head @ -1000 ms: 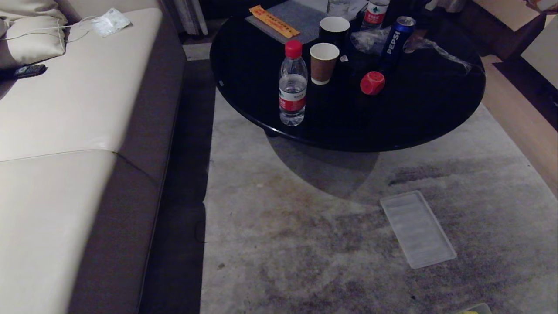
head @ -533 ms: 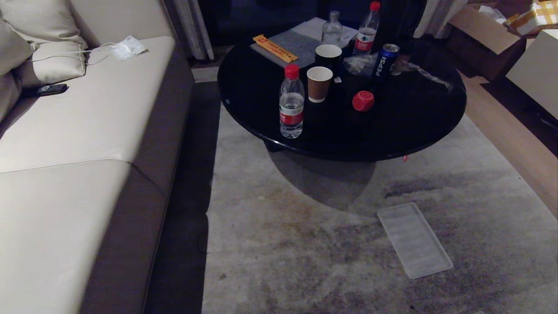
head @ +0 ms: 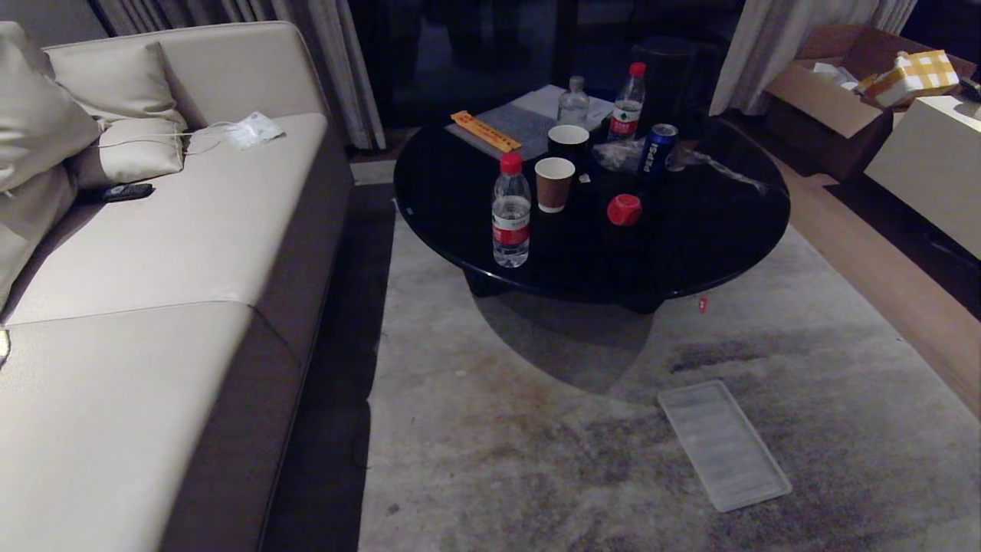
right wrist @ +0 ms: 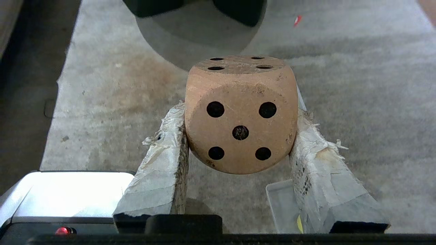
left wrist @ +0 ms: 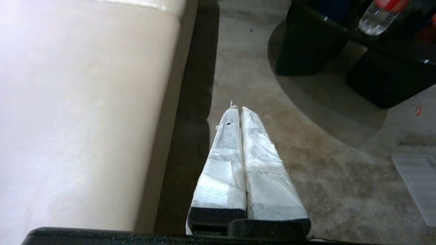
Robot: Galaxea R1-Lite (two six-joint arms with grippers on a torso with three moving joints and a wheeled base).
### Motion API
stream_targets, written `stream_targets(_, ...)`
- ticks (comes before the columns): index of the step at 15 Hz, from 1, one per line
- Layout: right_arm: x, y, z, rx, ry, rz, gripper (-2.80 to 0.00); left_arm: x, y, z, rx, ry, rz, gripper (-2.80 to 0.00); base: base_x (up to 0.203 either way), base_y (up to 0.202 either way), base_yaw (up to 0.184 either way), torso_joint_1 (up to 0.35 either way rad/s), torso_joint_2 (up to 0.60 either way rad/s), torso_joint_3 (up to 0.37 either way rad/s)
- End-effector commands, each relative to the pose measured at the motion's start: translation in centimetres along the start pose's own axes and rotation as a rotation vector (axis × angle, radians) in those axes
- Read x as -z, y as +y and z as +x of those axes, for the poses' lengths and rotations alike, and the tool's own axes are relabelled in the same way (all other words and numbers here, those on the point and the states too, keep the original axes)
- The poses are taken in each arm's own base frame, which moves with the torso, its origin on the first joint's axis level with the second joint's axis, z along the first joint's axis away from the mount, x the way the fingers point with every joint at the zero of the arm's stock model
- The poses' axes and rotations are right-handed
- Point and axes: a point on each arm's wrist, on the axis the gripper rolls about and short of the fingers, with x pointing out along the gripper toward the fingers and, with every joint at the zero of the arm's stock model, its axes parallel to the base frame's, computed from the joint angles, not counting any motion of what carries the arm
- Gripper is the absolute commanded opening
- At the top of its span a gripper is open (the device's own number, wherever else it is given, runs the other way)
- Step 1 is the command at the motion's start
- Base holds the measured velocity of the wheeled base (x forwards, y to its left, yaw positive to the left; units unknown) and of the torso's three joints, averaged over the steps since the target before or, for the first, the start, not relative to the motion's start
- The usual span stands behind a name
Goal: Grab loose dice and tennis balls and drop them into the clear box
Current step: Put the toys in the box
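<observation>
In the right wrist view my right gripper [right wrist: 240, 114] is shut on a beige die [right wrist: 241, 115] with dark pips, held above the carpet. Below it a corner of the clear box [right wrist: 281, 200] shows on the floor, with a sliver of something yellow inside. A red die [head: 624, 209] sits on the round black table [head: 713, 230]. My left gripper [left wrist: 236, 109] hangs shut and empty beside the sofa. No tennis balls are in view. Neither arm shows in the head view.
The ribbed translucent lid [head: 724, 445] lies flat on the carpet. On the table stand a water bottle [head: 510, 211], paper cups [head: 554, 184] and a Pepsi can [head: 657, 150]. The beige sofa [head: 153, 253] runs along the left. Cardboard boxes [head: 835, 92] sit at the far right.
The whole head view has swung upward, so the table, sofa and lid sit lower and look smaller. The things themselves have not moved.
</observation>
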Motion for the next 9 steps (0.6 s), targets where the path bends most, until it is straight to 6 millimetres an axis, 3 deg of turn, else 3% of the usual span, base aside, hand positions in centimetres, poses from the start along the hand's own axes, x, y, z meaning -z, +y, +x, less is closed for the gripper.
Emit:
stream_targets(1,0.01,0.0,0.01,-0.001,0.004,0.001,-2.8,-0.01,0.0,0.01,-0.001,0.001,-0.001,-2.8,0.0,0.0,0.0,0.005,0.0,0.205)
stream_targets(9,0.01,0.0,0.01,-0.001,0.004,0.001,-2.8,-0.01,0.0,0.01,-0.001,0.001,-0.001,-2.8,0.0,0.0,0.0,0.003,0.0,0.203)
